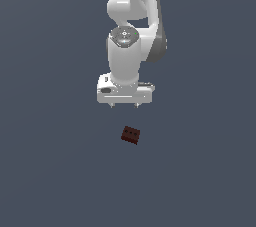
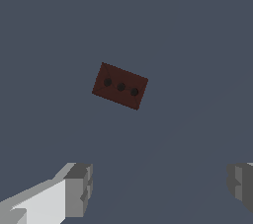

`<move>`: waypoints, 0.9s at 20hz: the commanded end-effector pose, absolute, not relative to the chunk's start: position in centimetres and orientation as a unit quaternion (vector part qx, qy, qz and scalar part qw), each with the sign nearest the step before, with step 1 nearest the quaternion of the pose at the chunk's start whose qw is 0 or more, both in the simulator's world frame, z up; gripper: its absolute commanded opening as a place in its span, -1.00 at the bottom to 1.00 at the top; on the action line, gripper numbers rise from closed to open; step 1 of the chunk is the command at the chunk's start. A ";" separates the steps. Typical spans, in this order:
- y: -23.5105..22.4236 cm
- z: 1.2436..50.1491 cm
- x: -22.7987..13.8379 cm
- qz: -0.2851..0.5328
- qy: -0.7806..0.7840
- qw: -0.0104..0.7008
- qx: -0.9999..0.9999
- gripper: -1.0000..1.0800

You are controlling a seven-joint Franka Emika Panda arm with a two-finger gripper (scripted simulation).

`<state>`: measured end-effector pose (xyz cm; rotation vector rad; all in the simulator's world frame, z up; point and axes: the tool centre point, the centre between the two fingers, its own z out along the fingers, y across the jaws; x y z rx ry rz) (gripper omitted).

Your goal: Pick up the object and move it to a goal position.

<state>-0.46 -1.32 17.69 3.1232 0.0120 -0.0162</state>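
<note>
The object [image 1: 130,135] is a small dark red-brown rectangular block lying on the grey floor, slightly turned, with dark dots on its top face. In the wrist view the object [image 2: 120,86] shows three dark dots in a row. My gripper [image 1: 124,105] hangs above and a little behind the block, apart from it, with its two short fingertips [image 1: 111,105] spread. In the wrist view the gripper [image 2: 160,188] is open, its grey pads [image 2: 79,188] wide apart with nothing between them.
Plain dark grey floor [image 1: 55,171] surrounds the block on all sides. The white arm [image 1: 132,16] rises behind the gripper toward the top of the exterior view.
</note>
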 end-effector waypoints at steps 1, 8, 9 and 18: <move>-1.3 17.7 -0.5 -0.005 0.004 0.009 1.000 0.92; -0.4 17.4 -0.8 -0.011 0.021 0.006 1.000 0.92; -0.2 17.4 -0.9 -0.012 0.024 0.005 1.000 0.92; 0.1 17.3 -1.0 -0.014 0.032 0.004 0.999 0.92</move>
